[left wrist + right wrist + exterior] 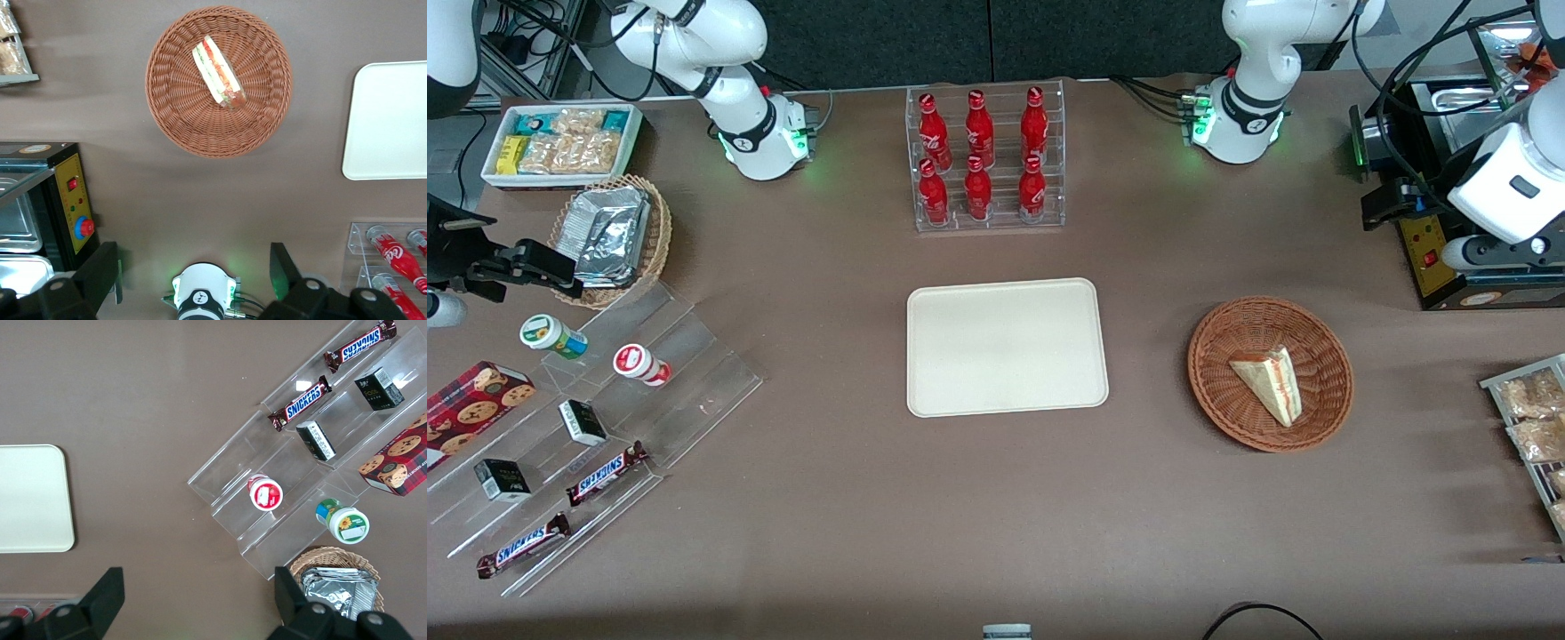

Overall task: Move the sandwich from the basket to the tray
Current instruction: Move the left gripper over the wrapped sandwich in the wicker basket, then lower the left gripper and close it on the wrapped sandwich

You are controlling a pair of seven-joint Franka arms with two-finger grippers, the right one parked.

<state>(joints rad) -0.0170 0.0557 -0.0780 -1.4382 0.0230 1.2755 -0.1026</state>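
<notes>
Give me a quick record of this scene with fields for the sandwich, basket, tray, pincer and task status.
sandwich: triangular wedge, lying in the basket, filling edge showing
basket: reddish-brown wicker, beside the tray, toward the working arm's end
tray: cream-white, rectangular, nothing on it
pincer: left arm's, open, raised high above the table, holding nothing
task status: sandwich not yet picked up

The gripper (193, 280) hangs above the table near the working arm's base, its jaws spread wide, fingertips in view in the lower part of the wrist picture. The tray (387, 120) and bottle rack (390, 263) run out of that frame. The cookie box (467, 404) is cropped in the front view.
</notes>
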